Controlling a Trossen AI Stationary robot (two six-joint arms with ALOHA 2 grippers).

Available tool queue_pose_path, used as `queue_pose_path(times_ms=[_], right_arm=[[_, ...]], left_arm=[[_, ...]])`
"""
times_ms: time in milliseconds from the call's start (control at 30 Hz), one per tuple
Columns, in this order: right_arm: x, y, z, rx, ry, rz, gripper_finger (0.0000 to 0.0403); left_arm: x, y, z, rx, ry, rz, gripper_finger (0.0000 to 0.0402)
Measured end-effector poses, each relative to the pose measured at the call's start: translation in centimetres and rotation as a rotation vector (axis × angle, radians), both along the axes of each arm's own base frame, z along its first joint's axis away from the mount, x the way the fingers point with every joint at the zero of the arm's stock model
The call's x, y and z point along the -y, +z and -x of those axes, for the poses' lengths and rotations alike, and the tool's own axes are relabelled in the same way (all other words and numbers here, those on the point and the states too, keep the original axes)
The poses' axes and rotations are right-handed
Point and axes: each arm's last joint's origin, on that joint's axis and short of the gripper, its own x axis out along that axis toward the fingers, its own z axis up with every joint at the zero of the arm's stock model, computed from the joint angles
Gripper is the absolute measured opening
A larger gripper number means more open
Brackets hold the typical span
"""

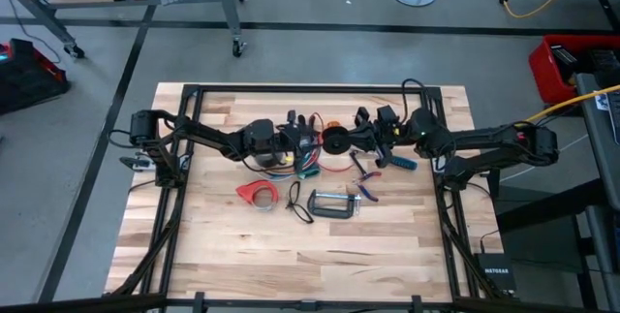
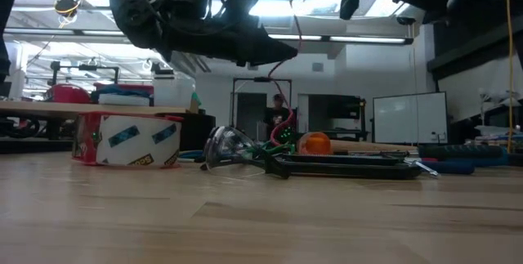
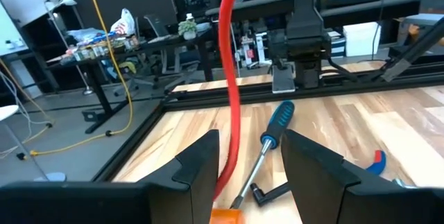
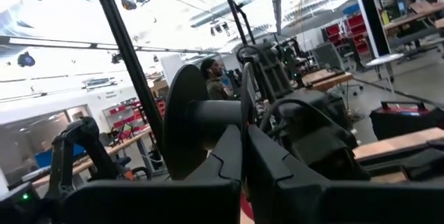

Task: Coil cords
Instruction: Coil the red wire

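The cords lie bunched on the table under my left gripper, with red, green and blue wires showing. One red cord rises out of the bunch, passes through the gap of my open left gripper and climbs on toward my right gripper. The low view shows this red cord running down to the pile. My right gripper is shut and stands higher than the left one, facing it. A black spool stands right before its fingertips. My right gripper is shut on the rim of this spool, toward which the red cord rises from the bunch. Its fingertips can be seen meeting at the spool's near rim. The cord hangs below it in loose bends, with its lower end in the pile on the table.
A red tape dispenser and a metal C-clamp lie toward the near side of the grippers. A blue-handled screwdriver and small pliers lie under the right arm. An orange oblong thing lies by the pile. A person stands far behind.
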Motion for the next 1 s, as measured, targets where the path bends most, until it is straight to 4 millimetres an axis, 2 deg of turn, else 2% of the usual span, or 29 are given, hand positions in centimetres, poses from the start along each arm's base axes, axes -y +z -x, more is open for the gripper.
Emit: queue_pose_path(times_ms=[200, 300, 400, 567, 1000], right_arm=[[0.1, -0.9, -0.6, -0.047, 0.002, -0.017, 0.0005], [0.2, -1.2, -0.8, -0.063, 0.007, -0.035, 0.0005], [0.2, -1.1, -0.8, -0.059, 0.017, -0.032, 0.0005], [0.1, -1.2, -0.8, -0.076, 0.049, -0.027, 0.0005], [0.2, -3.9, -1.1, -0.357, 0.061, -0.096, 0.0005]], left_arm=[[0.0, 0.0, 0.0, -0.003, 0.014, -0.008, 0.0148], [-0.1, -0.1, 0.0, -0.014, 0.031, -0.012, 0.0134], [-0.1, -0.4, 0.1, -0.044, 0.043, -0.014, 0.0098], [-0.2, -0.9, 0.2, -0.092, 0.075, 0.029, 0.0014], [-0.9, -1.4, 0.7, -0.152, 0.217, 0.141, 0.0004]])
